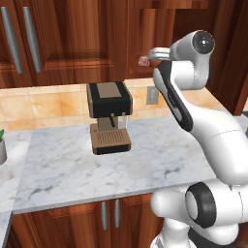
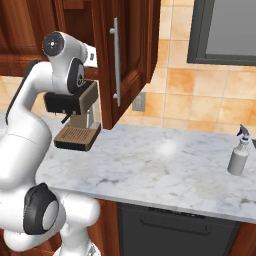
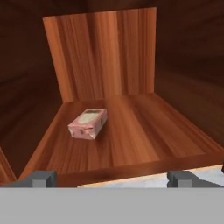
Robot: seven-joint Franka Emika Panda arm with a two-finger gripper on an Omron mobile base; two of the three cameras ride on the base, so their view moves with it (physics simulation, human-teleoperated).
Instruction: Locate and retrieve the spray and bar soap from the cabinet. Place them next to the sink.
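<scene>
While the arm reaches up into the cabinet (image 3: 100, 52), the gripper (image 3: 113, 178) is spread wide with nothing between its 2 fingers. The bar soap (image 3: 88, 123) lies flat on the wooden shelf (image 3: 144, 131) inside, toward the left, apart from the back wall and in front of the gripper. The spray (image 2: 238, 152) stands upright on the marble desk (image 2: 165, 165), far to the right. A coffee machine (image 1: 109, 116) sits on the desk under the cabinet, just left of the arm.
</scene>
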